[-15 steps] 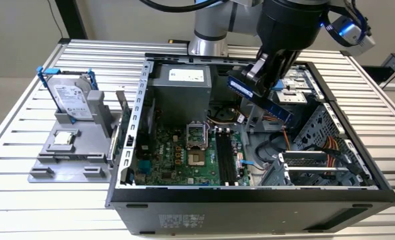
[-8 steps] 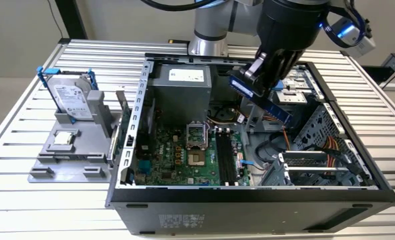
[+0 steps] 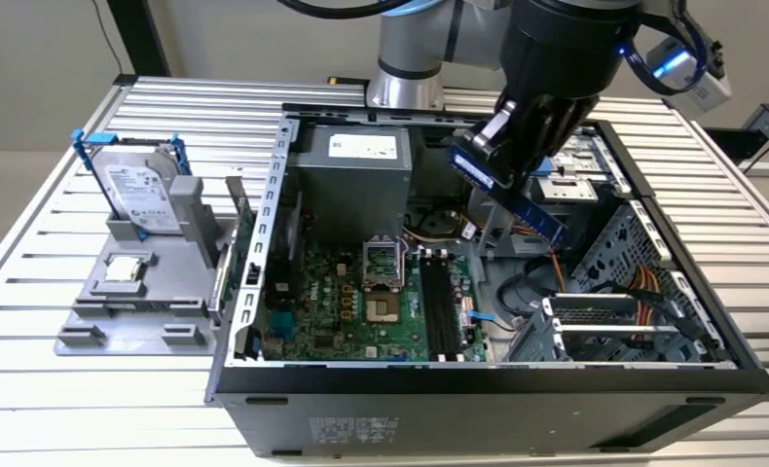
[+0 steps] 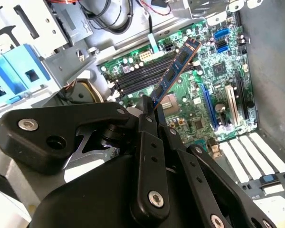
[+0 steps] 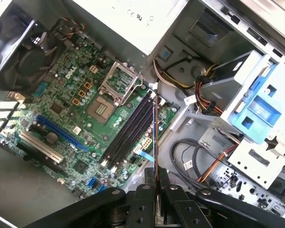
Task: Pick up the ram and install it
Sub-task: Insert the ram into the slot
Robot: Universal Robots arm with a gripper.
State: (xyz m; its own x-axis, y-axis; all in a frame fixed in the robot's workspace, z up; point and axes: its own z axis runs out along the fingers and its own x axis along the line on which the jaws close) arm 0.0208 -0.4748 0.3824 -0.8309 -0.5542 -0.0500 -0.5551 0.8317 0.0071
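Above the open black-and-grey computer case [image 3: 489, 389], the black two-finger gripper [image 4: 148, 108] is clamped on the middle of the ram [image 4: 176, 69] — a thin blue circuit-board stick, tilted and clear of the green motherboard [image 5: 61, 95]. The carry-to-slot step looks in hand; seating it would call for squaring the stick's edge along one long black memory slot [image 5: 128, 128] — then pressing straight down.

Ram [image 4: 175, 66]: held middle buried between the claw [image 4: 149, 108] fingers, so how far it goes in is hidden. In the first wrist view the ram is edge-on, a thin line, chips impossible to make out. Claw body cut off by the bottom edge in both wrist views. Memory slots [image 4: 133, 80] past the claw tips partly covered by the ram; tip touching the board or not, cannot tell. Exterior view: arm [image 3: 554, 58] cut by top edge, blocks case [image 3: 489, 409] interior behind the claw. Blue drive cage [image 5: 256, 104] beside the claw runs off the edge.
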